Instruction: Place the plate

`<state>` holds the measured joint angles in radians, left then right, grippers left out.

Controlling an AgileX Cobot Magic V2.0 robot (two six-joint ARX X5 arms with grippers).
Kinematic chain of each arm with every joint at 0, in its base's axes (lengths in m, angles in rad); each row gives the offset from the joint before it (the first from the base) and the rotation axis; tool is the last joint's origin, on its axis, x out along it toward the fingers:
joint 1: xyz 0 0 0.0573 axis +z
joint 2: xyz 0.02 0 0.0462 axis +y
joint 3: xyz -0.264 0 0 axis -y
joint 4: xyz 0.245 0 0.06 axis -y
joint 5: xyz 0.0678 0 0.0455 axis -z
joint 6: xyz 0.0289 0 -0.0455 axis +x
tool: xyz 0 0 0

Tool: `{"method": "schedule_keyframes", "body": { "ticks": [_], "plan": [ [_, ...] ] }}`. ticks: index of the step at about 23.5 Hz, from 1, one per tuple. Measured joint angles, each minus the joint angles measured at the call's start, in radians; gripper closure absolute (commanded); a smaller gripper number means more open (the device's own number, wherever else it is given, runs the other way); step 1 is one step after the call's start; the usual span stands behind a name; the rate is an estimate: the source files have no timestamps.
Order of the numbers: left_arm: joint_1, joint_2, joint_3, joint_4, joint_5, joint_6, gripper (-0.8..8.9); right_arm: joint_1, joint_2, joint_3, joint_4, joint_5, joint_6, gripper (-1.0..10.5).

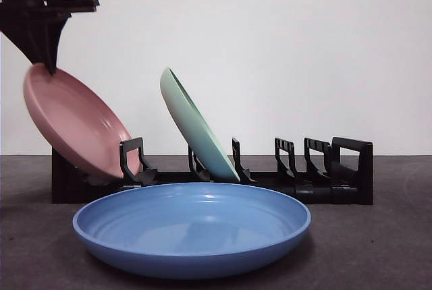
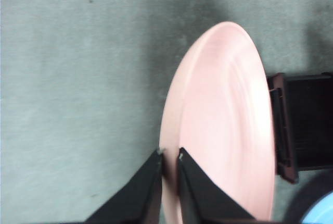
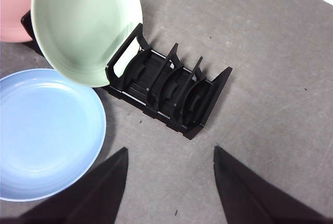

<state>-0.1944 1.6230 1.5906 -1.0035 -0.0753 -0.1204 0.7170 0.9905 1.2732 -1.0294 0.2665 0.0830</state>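
A pink plate (image 1: 74, 125) leans tilted at the left end of the black dish rack (image 1: 324, 182), its lower edge down among the rack's first posts. My left gripper (image 1: 42, 54) comes down from the top left corner and is shut on the plate's upper rim; the left wrist view shows both jaws pinching the pink plate (image 2: 223, 130) at the left gripper (image 2: 169, 157). A green plate (image 1: 196, 128) stands slanted in a middle slot. My right gripper (image 3: 169, 153) hovers open above the table, away from the rack (image 3: 171, 88).
A blue plate (image 1: 192, 229) lies flat on the dark table in front of the rack, also shown as the blue plate (image 3: 44, 133) in the right wrist view. Several slots at the rack's right end hold nothing. A white wall stands behind.
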Motion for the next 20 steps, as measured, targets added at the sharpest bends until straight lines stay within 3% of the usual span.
{"method": "schedule_keyframes", "body": {
  "ticks": [4, 7, 14, 20],
  "plan": [
    [0.000, 0.000, 0.165, -0.108, -0.073, 0.027, 8.06, 0.000, 0.000, 0.000, 0.000, 0.036, 0.000, 6.9],
    [0.000, -0.006, 0.242, -0.161, -0.074, 0.032, 8.06, 0.000, 0.000, 0.000, 0.000, 0.045, 0.000, 6.9],
    [-0.003, -0.139, 0.246, -0.308, -0.060, 0.035, 8.06, 0.000, 0.000, 0.000, 0.000, 0.045, 0.000, 6.9],
    [-0.007, -0.268, 0.178, -0.288, 0.016, 0.039, 8.06, 0.000, 0.000, 0.000, 0.000, 0.046, 0.000, 6.9]
  ]
}}
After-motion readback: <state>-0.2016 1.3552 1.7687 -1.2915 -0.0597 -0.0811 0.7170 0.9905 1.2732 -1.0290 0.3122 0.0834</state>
